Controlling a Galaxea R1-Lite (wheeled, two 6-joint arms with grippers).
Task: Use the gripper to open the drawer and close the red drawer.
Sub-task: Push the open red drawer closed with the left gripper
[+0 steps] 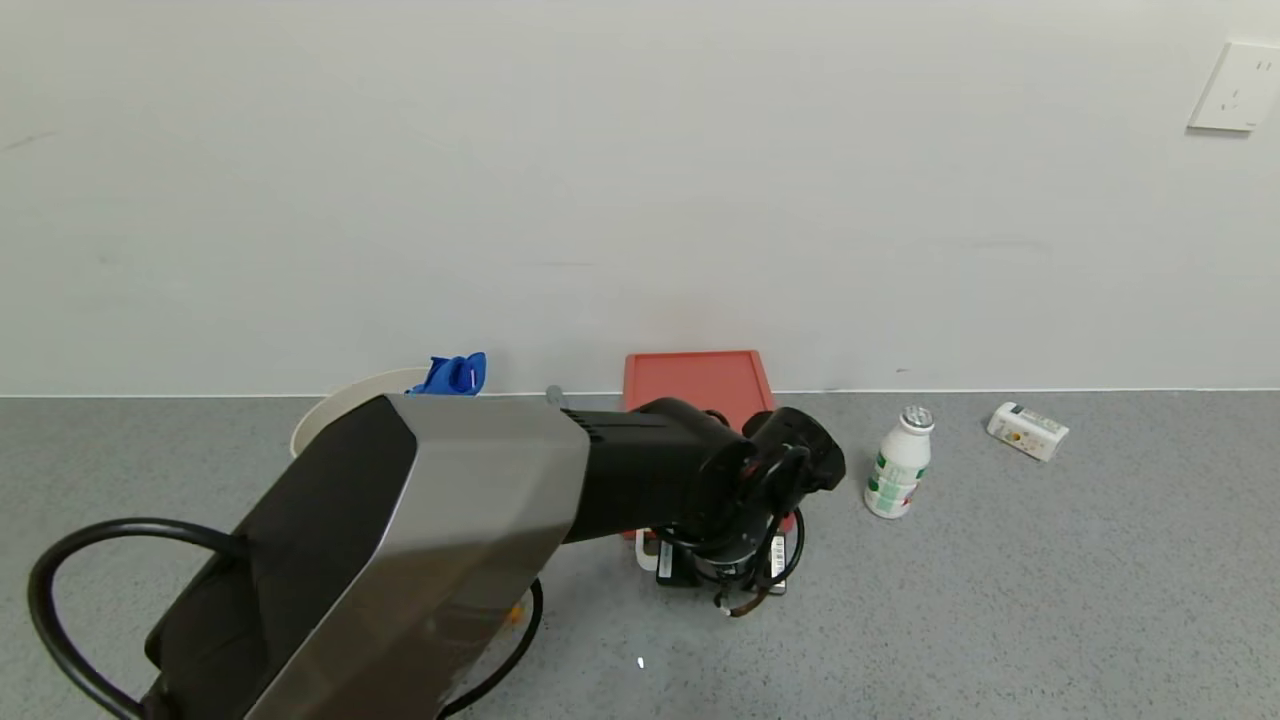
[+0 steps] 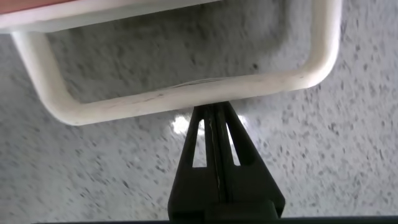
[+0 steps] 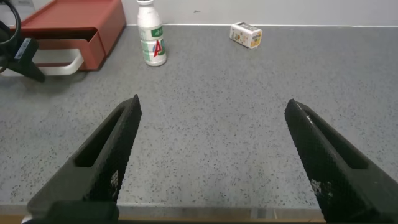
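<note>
On a speckled grey counter [image 1: 1050, 600] against a white wall [image 1: 640, 180], the left end effector [image 2: 217, 115] pushes against the drawer [image 1: 700, 385] handle [image 2: 186, 99].

Plain grey counter against a bare off-white wall, nothing fancy.

You're looking at a speckled grey worktop [image 1: 1050, 600] that runs straight back to a smooth, off-white wall [image 1: 640, 200], with a thin pale seam where the two meet. Up at the right end of the wall you've got a white wall socket [image 1: 1237, 87]. The light is soft and even, and you can spot one small bright glint on the counter near the front.
</note>
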